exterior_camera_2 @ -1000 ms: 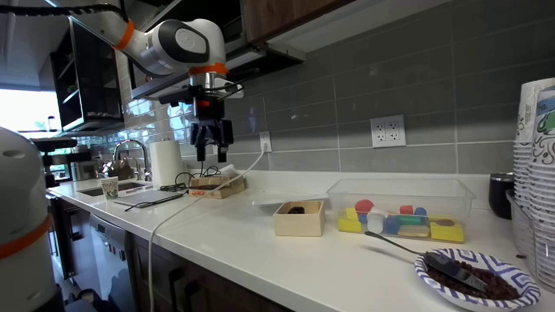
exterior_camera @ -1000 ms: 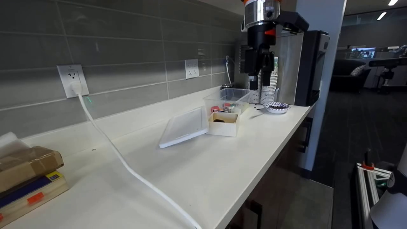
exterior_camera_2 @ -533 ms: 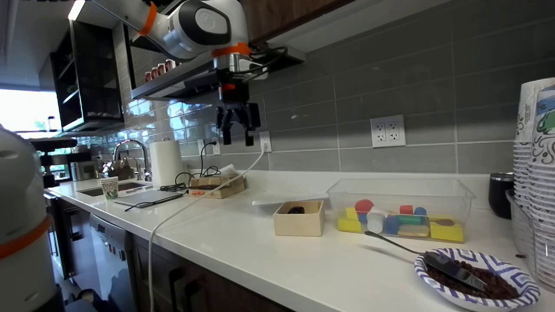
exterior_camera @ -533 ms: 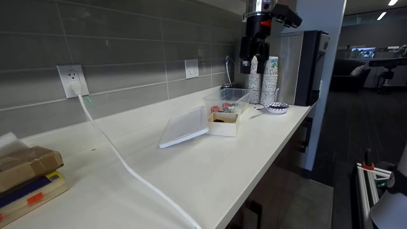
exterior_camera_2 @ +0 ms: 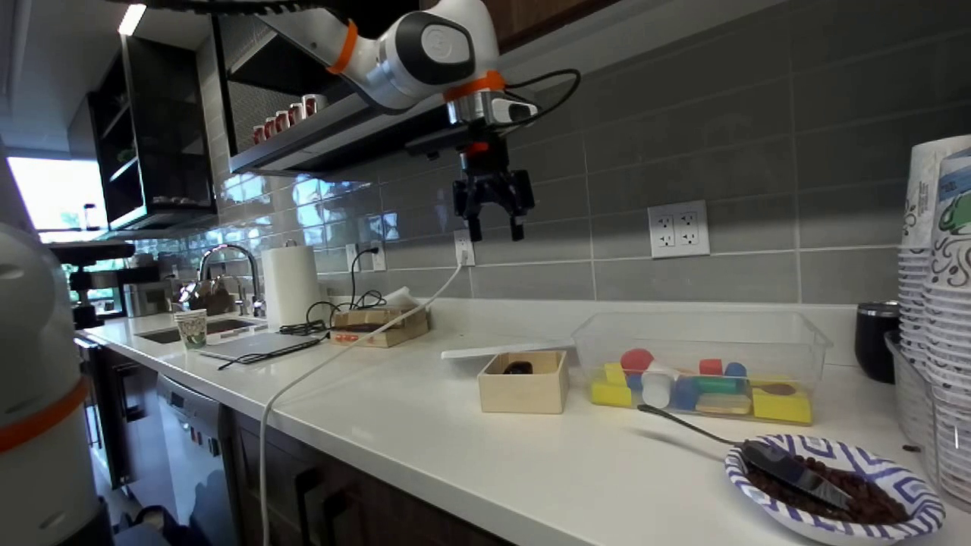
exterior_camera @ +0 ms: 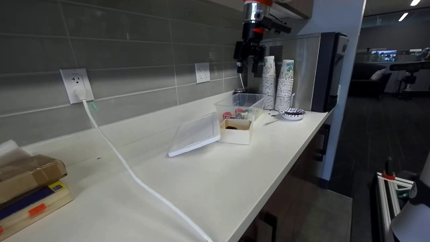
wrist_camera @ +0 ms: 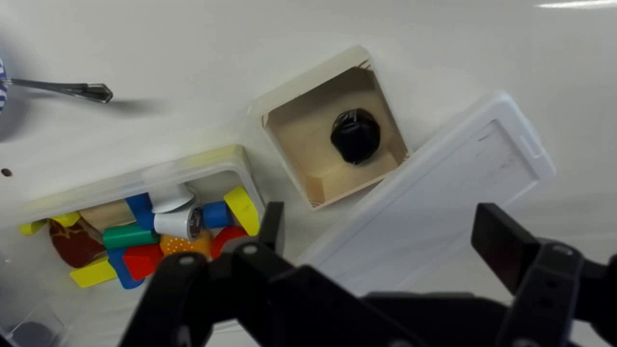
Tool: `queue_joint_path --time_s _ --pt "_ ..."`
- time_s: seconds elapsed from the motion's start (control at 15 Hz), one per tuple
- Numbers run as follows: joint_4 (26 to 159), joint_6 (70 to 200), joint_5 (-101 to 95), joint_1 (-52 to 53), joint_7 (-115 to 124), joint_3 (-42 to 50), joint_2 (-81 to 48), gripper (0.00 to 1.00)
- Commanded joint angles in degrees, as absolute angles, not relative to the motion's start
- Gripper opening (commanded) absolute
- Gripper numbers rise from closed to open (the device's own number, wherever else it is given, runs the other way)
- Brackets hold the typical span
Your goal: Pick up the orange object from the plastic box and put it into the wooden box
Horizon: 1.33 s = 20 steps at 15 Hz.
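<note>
On a white countertop (exterior_camera_2: 599,470), beside the wooden box (exterior_camera_2: 523,394), the white-dotted orange object (wrist_camera: 181,246) is contained in the clear plastic box (exterior_camera_2: 702,343). Higher than the wooden box, the gripper (exterior_camera_2: 496,230) is spread wide.

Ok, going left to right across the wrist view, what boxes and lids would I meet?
Plastic box holding coloured pieces, wooden box holding a black object, slanted white lid.

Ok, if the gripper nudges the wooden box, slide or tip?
The wooden box would probably slide rather than tip: it sits flat on the counter, with low sides. Straight, hard-looking walls suggest it's fairly stiff. The roundish black thing inside may roll or shift.
</note>
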<state>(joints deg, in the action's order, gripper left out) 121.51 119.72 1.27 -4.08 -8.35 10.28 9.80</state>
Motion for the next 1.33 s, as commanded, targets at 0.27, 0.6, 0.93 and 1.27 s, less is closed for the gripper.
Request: queue_joint_path --time_s 0.27,0.6,0.93,1.27 --pt "112.71 127.9 5.33 -8.82 -11.2 11.98 -4.64 1.0" --pt "105.4 127.11 7.28 -11.82 -10.92 11.51 -13.46 1.0" --pt "95.8 125.31 8.91 -14.02 -9.57 10.59 -21.62 1.0" --pt "87.11 122.71 9.12 -15.54 -8.12 9.25 -28.74 1.0"
